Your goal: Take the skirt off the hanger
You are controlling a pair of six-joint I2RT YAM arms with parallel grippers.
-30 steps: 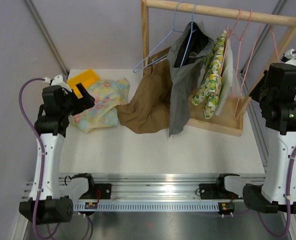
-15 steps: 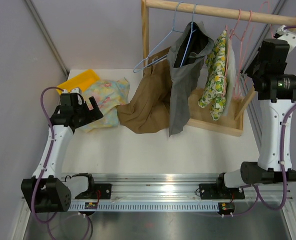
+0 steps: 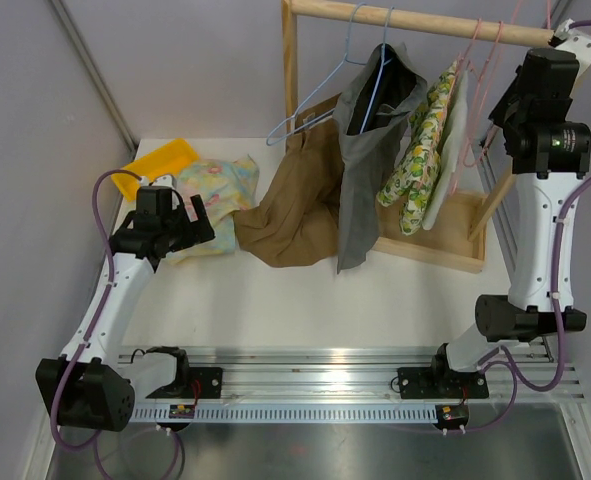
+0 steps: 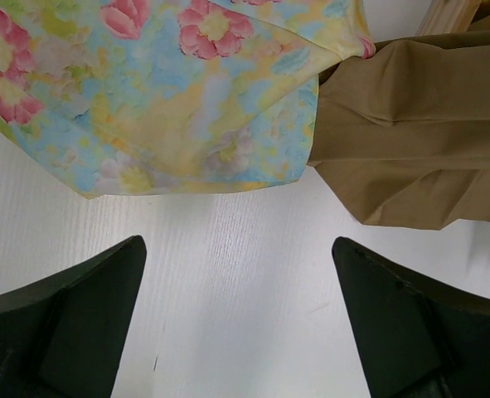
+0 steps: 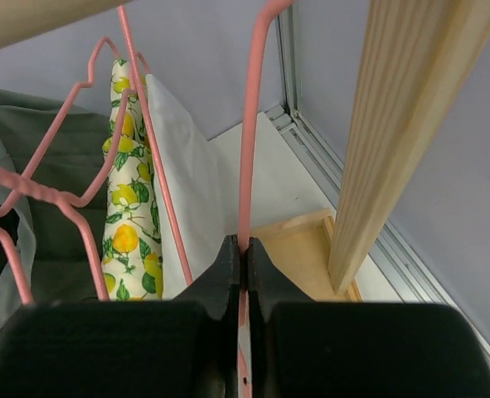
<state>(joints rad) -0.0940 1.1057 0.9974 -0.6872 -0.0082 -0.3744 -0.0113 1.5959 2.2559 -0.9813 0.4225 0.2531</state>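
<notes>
The lemon-print skirt (image 3: 420, 160) hangs on a pink wire hanger (image 3: 480, 55) from the wooden rail (image 3: 425, 20), tilted out to the left; a white cloth (image 3: 453, 140) hangs beside it. In the right wrist view the skirt (image 5: 127, 224) is at the left. My right gripper (image 5: 245, 246) is shut on a pink hanger wire (image 5: 249, 149), high by the rail's right end (image 3: 503, 112). My left gripper (image 3: 203, 222) is open and empty, low over the table (image 4: 238, 249), just in front of the floral cloth (image 4: 186, 99).
A grey garment (image 3: 370, 130) on a blue hanger and a brown garment (image 3: 295, 200) drape from the rack onto the table. A yellow object (image 3: 160, 160) lies at back left. The rack's wooden post (image 5: 394, 124) stands right of my right gripper, above its base tray (image 3: 445, 240).
My right arm rose and moved to the rail's end; the lemon skirt swung out to the left. My left arm dropped and moved right, along the floral cloth.
</notes>
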